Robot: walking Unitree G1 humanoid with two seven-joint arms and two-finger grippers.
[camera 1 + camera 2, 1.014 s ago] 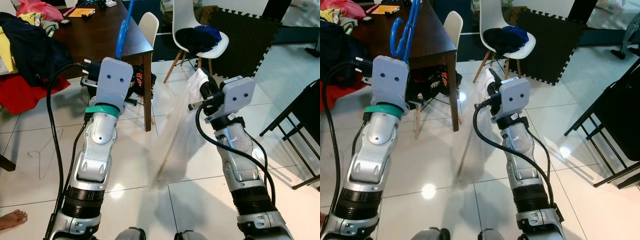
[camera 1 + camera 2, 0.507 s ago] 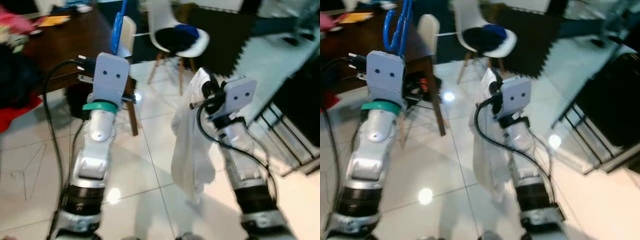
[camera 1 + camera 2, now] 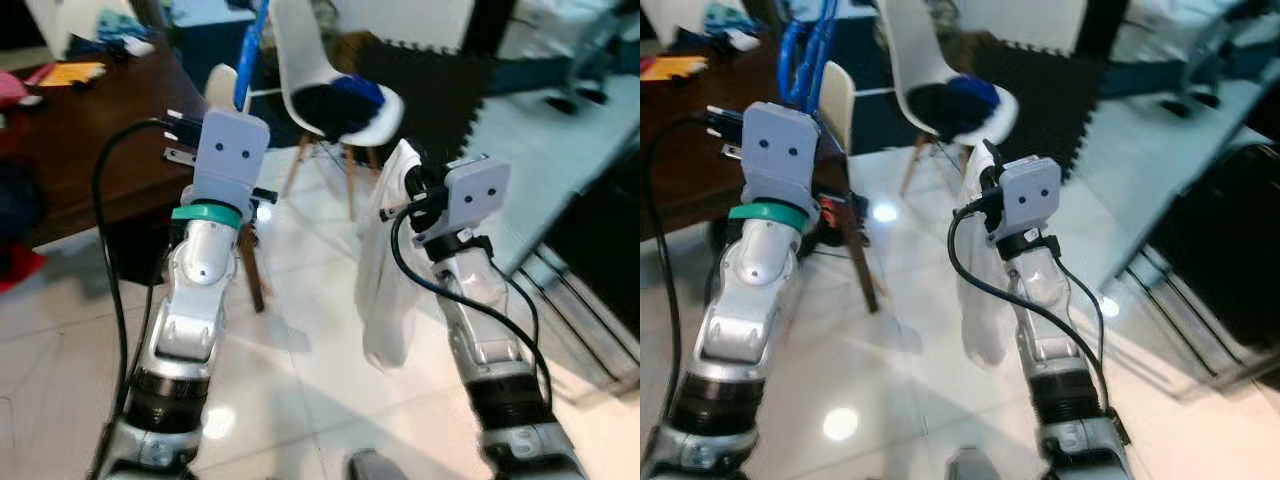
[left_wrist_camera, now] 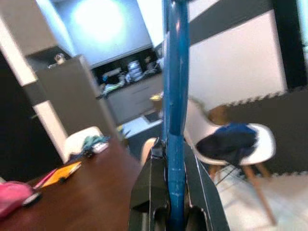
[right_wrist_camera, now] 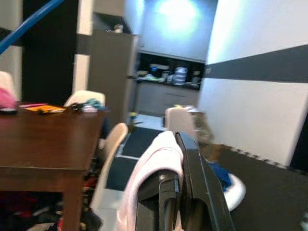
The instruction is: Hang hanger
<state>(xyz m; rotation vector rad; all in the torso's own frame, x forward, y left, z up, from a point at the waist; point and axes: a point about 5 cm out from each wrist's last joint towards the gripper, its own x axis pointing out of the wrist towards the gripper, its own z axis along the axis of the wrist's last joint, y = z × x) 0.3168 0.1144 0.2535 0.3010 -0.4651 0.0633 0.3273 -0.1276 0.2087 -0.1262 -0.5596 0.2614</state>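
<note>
Bright indoor light throughout. Ceiling-lamp glare spots on the glossy floor [image 3: 841, 423]. Head views motion-blurred, worst toward the edges. Wrist views soft; blown-out ceiling light, foreground fingers fairly sharp.

A table [image 3: 90, 150] is seen at upper left, with a chair [image 3: 225, 95] tucked against its right edge. A second chair [image 3: 320, 70] stands at top centre, a garment [image 3: 340, 100] lying on its seat. A mat [image 3: 440, 90] is propped behind it. A rack [image 3: 590, 250] occupies the right edge.
</note>
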